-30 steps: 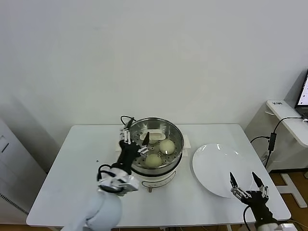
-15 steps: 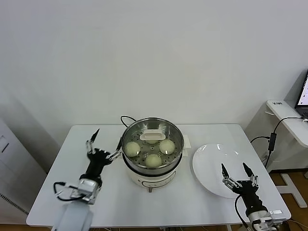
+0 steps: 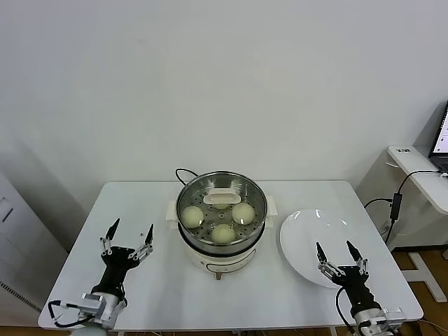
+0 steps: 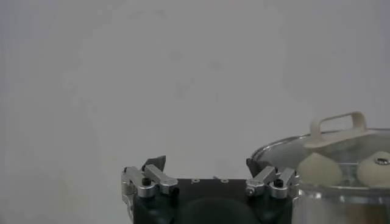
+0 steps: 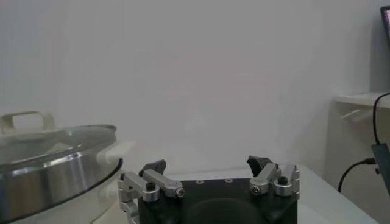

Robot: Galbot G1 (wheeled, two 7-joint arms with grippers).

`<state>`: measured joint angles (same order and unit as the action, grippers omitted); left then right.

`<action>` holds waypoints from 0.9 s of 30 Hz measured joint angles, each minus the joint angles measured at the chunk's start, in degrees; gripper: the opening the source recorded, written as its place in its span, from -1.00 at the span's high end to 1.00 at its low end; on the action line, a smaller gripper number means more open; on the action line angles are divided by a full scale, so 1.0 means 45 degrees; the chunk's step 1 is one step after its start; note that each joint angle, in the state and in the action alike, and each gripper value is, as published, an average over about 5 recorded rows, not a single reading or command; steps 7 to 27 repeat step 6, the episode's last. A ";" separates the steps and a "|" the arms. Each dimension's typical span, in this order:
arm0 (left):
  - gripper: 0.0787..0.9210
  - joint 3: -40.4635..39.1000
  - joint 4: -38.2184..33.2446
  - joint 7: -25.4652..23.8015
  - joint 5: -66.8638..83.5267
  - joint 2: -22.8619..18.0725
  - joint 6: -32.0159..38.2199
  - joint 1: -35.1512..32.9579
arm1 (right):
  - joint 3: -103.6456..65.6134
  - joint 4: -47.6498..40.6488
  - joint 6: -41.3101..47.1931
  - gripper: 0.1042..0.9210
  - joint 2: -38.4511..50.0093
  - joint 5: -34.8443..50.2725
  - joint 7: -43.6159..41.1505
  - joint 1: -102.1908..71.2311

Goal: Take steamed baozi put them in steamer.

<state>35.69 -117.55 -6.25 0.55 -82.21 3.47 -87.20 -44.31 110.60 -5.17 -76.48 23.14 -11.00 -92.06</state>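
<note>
Now the counter [image 3: 294,294] carries the steamer [image 3: 222,210] in its middle, and the white plate [image 3: 315,241] lies bare to the right of it. Inside the steamer I count three buns [image 3: 222,233] clearly, on the perforated floor, and a fourth one seems to sit behind the white handle piece at the back, but it is partly hidden. So the loading looks finished, or almost finished.

What could go wrong from here is small, in my judgement. The black cord [image 3: 183,171] comes out behind the steamer on the left side, and an arm that swings back toward the pot could catch it and pull the pot. The right end effector [image 3: 334,253] hangs just over the near rim of the plate; if it goes lower it could tip or push the plate. If the fourth bun is not really there, the task would be left incomplete.

Compared with half a second ago, the left end effector [image 3: 129,233] has moved away from the steamer, toward the near left part of the counter, and it is now well apart from the pot. It is spread wide and holds nothing. The right end effector is also released and empty, and it has drawn a little nearer to the steamer.
</note>
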 measured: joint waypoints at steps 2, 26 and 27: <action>-0.77 0.0121 0.0015 -0.0115 0.0126 -0.0111 0.0090 -0.0142 | 0.0031 -0.0040 -0.0008 -0.76 -0.0044 -0.0042 -0.0034 0.0003; -0.77 0.0266 0.0032 -0.0245 0.0279 -0.0209 0.0197 -0.0306 | 0.0080 -0.0072 -0.0009 -0.76 -0.0084 -0.0082 -0.0075 0.0019; -0.77 0.0266 0.0032 -0.0245 0.0279 -0.0209 0.0197 -0.0306 | 0.0080 -0.0072 -0.0009 -0.76 -0.0084 -0.0082 -0.0075 0.0019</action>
